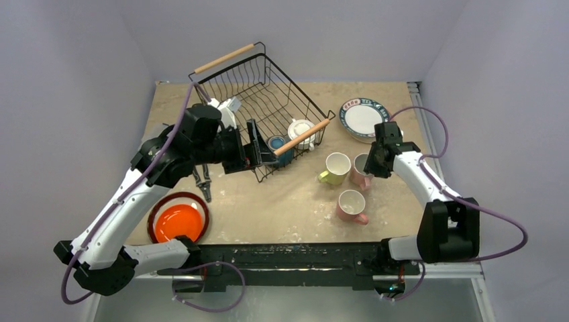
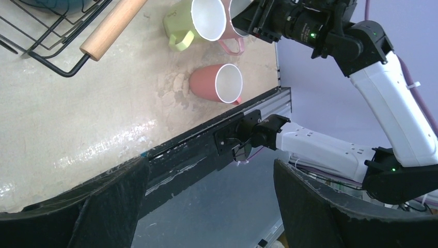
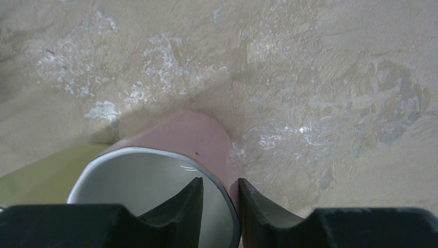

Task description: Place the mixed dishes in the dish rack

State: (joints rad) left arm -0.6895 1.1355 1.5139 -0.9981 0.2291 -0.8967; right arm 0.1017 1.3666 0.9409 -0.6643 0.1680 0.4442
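Early going: the black wire dish rack (image 1: 268, 87) holds a white two-handled cup (image 1: 300, 129) and a teal bowl (image 1: 277, 144). The right gripper (image 3: 219, 199) is closing on a pink ceramic mug's wall; the left gripper (image 2: 209, 173) gapes empty.

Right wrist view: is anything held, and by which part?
Nothing is held yet; the right gripper is closing on the white-lined pink ceramic mug's rim wall, fingers either side: one inside, one outside.

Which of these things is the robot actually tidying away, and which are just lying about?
Part of the job: dish rack, yellow-green mug, near pink mug, far pink mug, white cup, teal bowl, teal-rimmed plate, orange plate, dark red-rimmed plate.
Just lying about: black pliers.
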